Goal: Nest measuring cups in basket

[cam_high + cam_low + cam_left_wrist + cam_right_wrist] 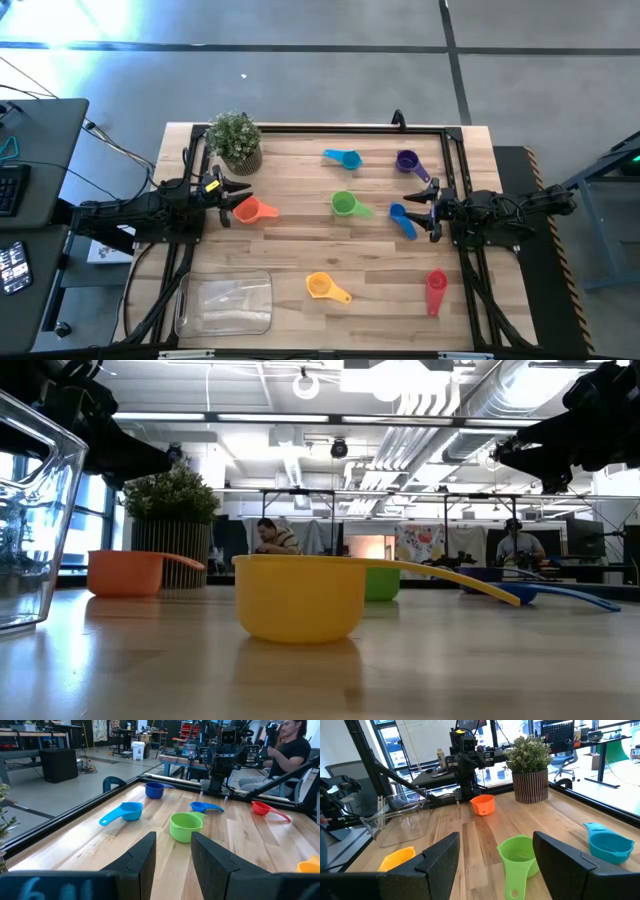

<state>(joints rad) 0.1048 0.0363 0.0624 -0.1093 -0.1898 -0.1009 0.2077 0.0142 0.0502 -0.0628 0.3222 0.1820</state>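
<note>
Measuring cups: we count seven loose on the desk (300,240), none nested.
Basket (224,304): clear, near the desk's front-left corner, holding no cups.
Left hand (240,190): our fingers apart, just beside the orange cup (250,210).
Right hand (412,203): our fingers apart, just by the dark blue cup (401,219).
Plant (236,140): behind the orange cup.

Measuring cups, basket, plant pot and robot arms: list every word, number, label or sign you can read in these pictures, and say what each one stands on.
None can be read.
Measuring cups, such as the yellow cup: no printing shows.
Basket: clear, no label shows.
Plant pot: plain ribbed, no text.
Yellow patch on the left arm near the left pincer: too small to read.
Posters and signs in the room behind, low view: too blurred to read.
</note>
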